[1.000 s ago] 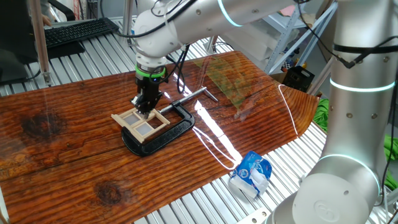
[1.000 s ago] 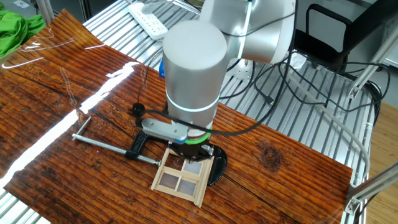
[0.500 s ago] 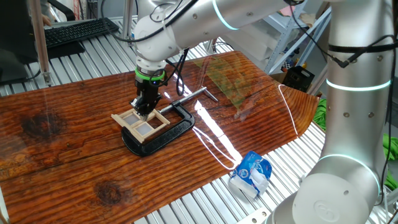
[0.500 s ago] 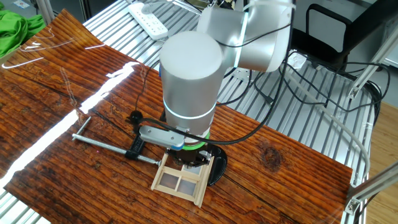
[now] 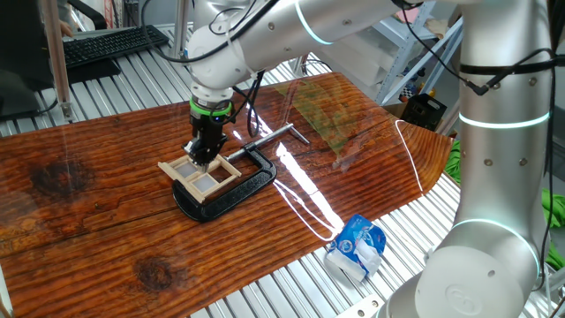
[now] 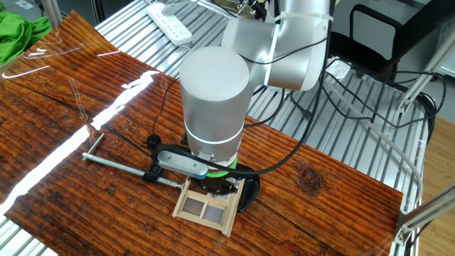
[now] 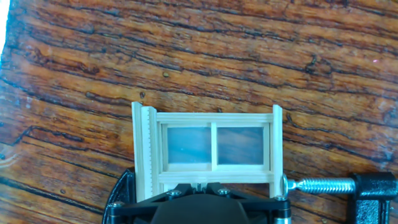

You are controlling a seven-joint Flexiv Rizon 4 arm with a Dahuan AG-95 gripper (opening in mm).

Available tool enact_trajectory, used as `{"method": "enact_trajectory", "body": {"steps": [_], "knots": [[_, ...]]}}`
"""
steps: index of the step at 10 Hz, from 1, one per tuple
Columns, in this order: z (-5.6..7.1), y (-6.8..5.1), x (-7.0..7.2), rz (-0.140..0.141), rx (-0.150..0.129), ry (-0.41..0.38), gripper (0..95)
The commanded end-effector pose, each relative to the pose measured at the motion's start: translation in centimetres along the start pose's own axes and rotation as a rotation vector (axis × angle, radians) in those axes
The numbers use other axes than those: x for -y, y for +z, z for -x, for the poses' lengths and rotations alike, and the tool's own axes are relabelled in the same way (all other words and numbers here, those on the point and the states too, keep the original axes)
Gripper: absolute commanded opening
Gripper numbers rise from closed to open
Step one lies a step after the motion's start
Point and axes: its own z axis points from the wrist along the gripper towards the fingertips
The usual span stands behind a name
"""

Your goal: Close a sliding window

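The sliding window [image 5: 201, 177] is a small pale-wood frame lying flat on the wooden table, held by a black C-clamp [image 5: 237, 187]. In the hand view the window [image 7: 211, 146] shows two panes side by side between toothed side rails. My gripper [image 7: 200, 185] sits at the window's near edge, fingers close together with only a thin pale sliver between them, tips against the sash's lower bar. In the other fixed view the gripper [image 6: 217, 188] is mostly hidden under the arm's wrist, at the far end of the window [image 6: 206, 208]. In one fixed view the gripper [image 5: 201, 159] stands over the window's middle.
The clamp's screw and handle [image 6: 117, 165] stick out to one side; its screw also shows in the hand view [image 7: 317, 185]. A blue-white crumpled packet [image 5: 357, 246] lies off the table's edge. A clear plastic sheet [image 5: 327, 115] covers the far table. A power strip [image 6: 169, 21] lies behind.
The gripper has come down a little at the window. The clamp and frame have not moved.
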Motion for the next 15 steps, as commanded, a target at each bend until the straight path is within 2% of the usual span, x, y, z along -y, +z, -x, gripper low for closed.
{"method": "enact_trajectory", "body": {"steps": [1, 15], "knots": [[0.2, 0.1, 0.1, 0.002, 0.000, 0.000, 0.0], [-1.1, 1.1, 0.6, -0.006, 0.000, 0.001, 0.0]]}}
